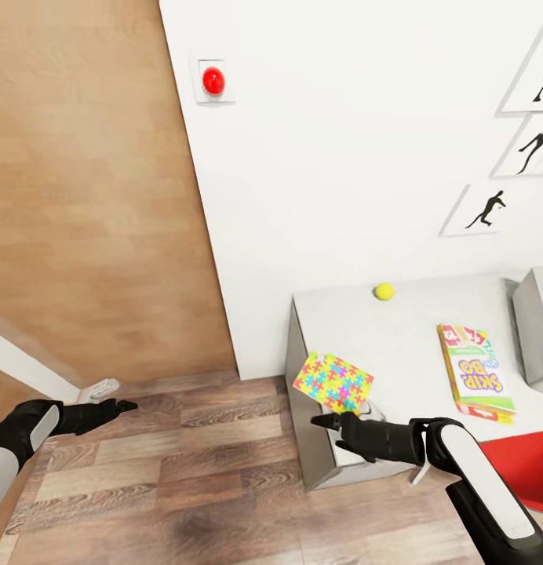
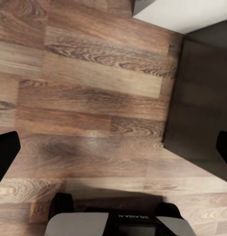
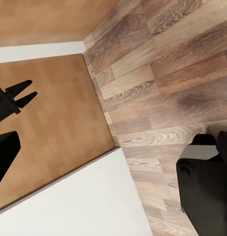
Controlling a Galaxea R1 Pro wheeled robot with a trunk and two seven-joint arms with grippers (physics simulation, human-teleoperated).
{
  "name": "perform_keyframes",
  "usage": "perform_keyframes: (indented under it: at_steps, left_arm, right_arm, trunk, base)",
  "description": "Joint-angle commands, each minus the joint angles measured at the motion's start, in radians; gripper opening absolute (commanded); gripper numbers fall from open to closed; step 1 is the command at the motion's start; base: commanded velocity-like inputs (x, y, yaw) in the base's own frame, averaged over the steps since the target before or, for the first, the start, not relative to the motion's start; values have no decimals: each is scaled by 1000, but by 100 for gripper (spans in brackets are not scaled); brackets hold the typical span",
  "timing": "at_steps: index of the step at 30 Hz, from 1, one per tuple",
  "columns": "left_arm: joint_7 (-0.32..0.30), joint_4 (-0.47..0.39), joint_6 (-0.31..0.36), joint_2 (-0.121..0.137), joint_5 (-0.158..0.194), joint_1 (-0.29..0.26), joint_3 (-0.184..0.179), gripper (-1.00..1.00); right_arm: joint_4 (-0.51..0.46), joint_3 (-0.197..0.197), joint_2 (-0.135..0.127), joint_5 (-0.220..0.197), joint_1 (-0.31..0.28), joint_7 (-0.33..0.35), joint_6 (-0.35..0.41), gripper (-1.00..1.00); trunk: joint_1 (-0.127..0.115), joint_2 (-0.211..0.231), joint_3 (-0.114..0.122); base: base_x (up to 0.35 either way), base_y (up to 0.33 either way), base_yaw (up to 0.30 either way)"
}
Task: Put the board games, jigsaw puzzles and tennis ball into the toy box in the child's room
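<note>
- Lying at the lower right of the head view, the tabletop (image 1: 413, 322) carries a jigsaw puzzle (image 1: 334, 382) that overhangs its near left corner (tilted, partly off the edge).
- The tennis ball (image 1: 384, 291) sits near the wall at the tabletop's far side, well apart from the SKIP-BO board game (image 1: 475, 373) at centre right.
- The toy box (image 1: 536, 322) shows at the right edge.
- The right gripper (image 1: 325, 421) is just below the puzzle, holding nothing; its fingers (image 3: 204, 194) look spread.
- The left gripper (image 1: 124, 406) hangs over the wood floor (image 1: 209, 463) at lower left, fingers (image 2: 4, 157) released.
</note>
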Motion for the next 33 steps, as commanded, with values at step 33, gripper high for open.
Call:
perform_keyframes:
  at_steps: [33]
  left_arm:
    - [-4, 0, 18, -2, 1, -1, 2, 100]
  right_arm:
    - [24, -7, -1, -7, -1, -10, 0, 100]
  trunk:
    - [1, -2, 51]
  base:
    - [-28, -3, 70]
